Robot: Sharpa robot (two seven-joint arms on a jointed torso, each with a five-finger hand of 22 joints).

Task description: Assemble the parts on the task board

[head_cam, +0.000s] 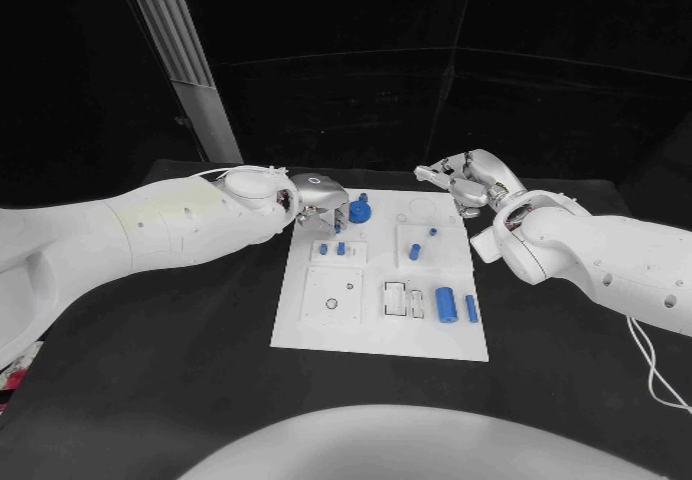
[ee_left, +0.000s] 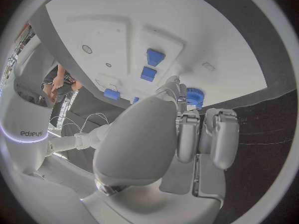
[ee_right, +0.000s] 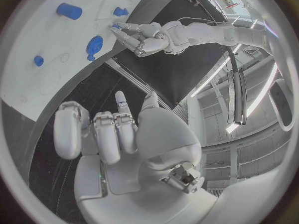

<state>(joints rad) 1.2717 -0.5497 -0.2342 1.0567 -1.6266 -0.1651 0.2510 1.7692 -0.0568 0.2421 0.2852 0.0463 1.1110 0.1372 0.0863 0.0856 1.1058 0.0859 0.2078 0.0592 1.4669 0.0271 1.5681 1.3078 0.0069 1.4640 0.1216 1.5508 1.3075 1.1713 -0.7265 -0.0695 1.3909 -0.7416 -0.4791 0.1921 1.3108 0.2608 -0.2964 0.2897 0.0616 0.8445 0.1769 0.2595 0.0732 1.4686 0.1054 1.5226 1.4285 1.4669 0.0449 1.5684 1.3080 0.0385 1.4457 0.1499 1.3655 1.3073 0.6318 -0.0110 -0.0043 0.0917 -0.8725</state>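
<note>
Parts [head_cam: 447, 301] lay on the white task board [head_cam: 378, 335], which sat flat in the middle of the black table [head_cam: 173, 380]. They were small and blue. Two long ones lay side by side near the board's right edge. A round blue gear [head_cam: 359, 211] stood near the far end of the board, and a small blue peg [head_cam: 414, 252] stood a little to its right. Two tiny blue pieces [head_cam: 332, 248] sat close together on the left side of the board.

The left hand [head_cam: 319, 203] was over the far left corner of the board, just beside the gear. From the right wrist view, its fingertips [ee_right: 117, 27] pointed down at a small blue piece [ee_right: 120, 11] at the board's edge. The fingers [ee_left: 188, 134] were bunched close together. I could not tell if they pinched anything.

The right hand [head_cam: 469, 180] was past the far right corner of the board, over the black table. It was well apart from the parts. Its fingers [ee_right: 106, 134] were curled in side by side, and nothing was in them.
</note>
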